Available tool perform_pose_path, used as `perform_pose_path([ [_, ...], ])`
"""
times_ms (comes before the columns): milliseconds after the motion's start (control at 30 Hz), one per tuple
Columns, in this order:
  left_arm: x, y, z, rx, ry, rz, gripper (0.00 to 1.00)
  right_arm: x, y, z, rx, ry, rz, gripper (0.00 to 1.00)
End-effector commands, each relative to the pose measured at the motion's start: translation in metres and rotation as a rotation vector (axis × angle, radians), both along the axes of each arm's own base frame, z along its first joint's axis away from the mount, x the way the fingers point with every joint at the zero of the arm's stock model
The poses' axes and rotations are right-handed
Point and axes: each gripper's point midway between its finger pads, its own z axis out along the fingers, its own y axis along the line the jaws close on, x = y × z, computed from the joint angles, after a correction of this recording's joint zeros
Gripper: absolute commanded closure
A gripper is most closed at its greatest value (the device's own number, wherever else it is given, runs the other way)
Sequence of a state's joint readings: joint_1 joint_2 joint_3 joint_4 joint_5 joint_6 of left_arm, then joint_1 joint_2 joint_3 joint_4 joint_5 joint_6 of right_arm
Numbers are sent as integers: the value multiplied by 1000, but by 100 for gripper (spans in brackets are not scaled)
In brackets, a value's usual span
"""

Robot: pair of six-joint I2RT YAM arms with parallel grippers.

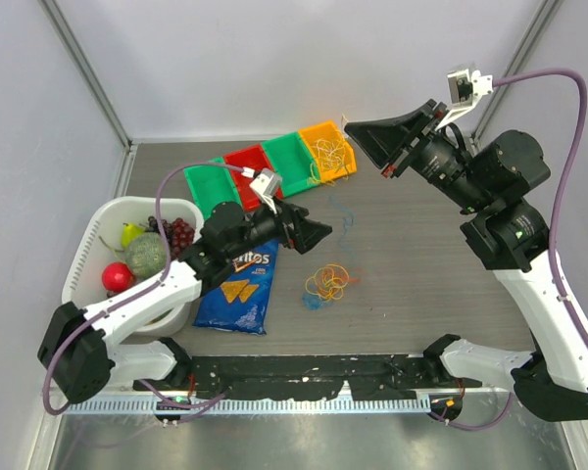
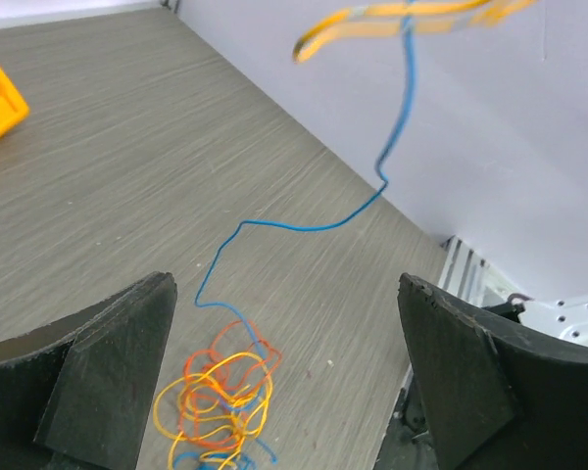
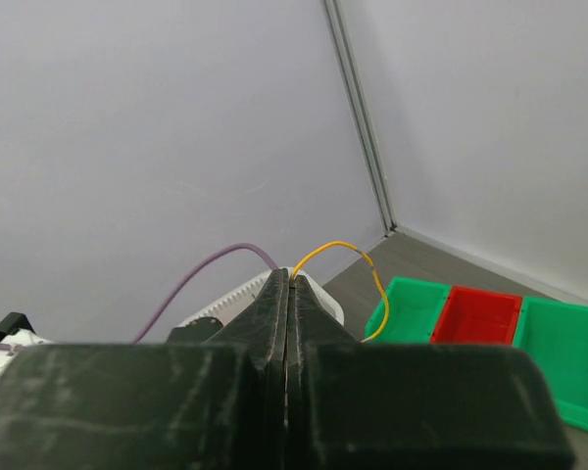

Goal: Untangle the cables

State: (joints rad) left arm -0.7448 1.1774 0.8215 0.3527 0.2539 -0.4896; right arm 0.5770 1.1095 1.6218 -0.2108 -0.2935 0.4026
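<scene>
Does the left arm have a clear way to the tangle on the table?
Likely yes: the left gripper is open above the tangle, with nothing between. Only a blue strand rises from it toward the right gripper, shut on a yellow strand.

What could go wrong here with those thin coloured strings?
The thin blue strand links the yellow loops pinched in the shut right tool to the orange-and-yellow tangle on the table; pulling higher may tighten knots or drag the pile. The open left tool holds nothing, so nothing anchors it.
</scene>
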Motion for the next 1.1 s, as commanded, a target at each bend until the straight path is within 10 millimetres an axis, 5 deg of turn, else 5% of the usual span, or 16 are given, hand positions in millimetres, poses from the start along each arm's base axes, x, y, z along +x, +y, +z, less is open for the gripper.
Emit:
perform_pose_path([
  [0, 0, -21, 52, -181, -53, -60, 0, -23, -2, 32, 79, -86, 65, 99],
  [433, -4, -68, 71, -475, 89, -237, 1, -39, -7, 40, 117, -102, 95, 99],
  [500, 4, -71, 65, -463, 108, -202, 12, -41, -9, 40, 127, -105, 99, 99],
  [733, 25, -72, -10, -168, 250, -61, 73, -49, -18, 55, 156, -136, 80, 99],
  [800, 25, -67, -41, -75, 319, -27, 99, -53, -23, 65, 173, -160, 67, 99],
  [967, 17, -49, -121, 147, 503, 44, 100, -52, -36, 86, 213, -200, 1, 99],
  [1067, 5, -44, -146, 177, 574, 27, 100, -54, -48, 102, 238, -235, -54, 99],
])
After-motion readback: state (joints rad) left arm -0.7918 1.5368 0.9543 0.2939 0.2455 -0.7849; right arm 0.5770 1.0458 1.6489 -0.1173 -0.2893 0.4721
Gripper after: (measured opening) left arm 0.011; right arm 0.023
